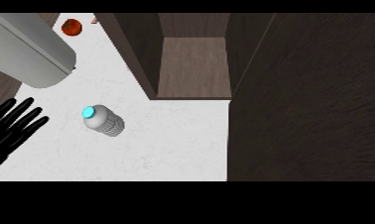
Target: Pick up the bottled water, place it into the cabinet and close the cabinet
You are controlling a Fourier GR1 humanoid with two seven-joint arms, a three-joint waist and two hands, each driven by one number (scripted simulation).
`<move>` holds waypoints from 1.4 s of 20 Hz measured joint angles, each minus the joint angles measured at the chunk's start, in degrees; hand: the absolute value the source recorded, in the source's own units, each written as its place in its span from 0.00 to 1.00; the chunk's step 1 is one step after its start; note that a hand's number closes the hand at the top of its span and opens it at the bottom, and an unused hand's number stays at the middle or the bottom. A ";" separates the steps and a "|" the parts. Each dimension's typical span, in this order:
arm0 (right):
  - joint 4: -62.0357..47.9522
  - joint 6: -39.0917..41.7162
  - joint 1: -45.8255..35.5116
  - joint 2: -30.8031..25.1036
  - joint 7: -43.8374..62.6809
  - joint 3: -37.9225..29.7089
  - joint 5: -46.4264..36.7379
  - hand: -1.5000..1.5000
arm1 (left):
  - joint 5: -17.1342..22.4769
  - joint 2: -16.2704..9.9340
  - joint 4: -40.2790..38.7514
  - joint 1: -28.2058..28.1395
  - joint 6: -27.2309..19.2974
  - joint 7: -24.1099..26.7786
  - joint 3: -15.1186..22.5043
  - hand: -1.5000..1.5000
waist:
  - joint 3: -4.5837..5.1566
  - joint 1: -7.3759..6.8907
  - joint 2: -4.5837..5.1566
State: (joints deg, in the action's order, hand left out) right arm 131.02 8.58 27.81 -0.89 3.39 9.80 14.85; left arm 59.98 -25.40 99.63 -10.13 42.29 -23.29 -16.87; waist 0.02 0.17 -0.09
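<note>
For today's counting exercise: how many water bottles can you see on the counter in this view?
1. The bottled water stands on the white counter, left of the open cabinet, near the left hand. Others may be hidden outside the view.

Left hand [18, 126] cut off leftwards

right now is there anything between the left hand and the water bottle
Nothing. In the head view, only bare white counter lies between the open left hand at the left edge and the water bottle.
</note>
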 measured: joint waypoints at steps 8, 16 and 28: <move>-1.97 2.09 3.14 -0.30 -4.96 1.12 -1.36 0.00 | -1.75 1.00 -7.14 2.47 4.77 1.34 -3.56 0.00 | -0.01 0.09 0.02; -2.64 3.05 4.42 -0.30 -7.23 1.93 -1.99 0.00 | -12.56 3.63 -16.94 8.97 7.92 6.37 -6.25 0.00 | -0.01 0.24 0.08; -3.70 5.28 7.23 -1.17 -10.68 2.69 -2.35 0.00 | -38.53 6.63 -36.40 20.21 12.10 24.60 -7.46 0.00 | 0.06 0.70 0.17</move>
State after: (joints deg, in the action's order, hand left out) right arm 127.32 13.86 35.04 -2.06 -7.28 12.49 12.49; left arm 21.45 -18.78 63.23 10.08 54.40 1.31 -24.33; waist 0.07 0.87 0.08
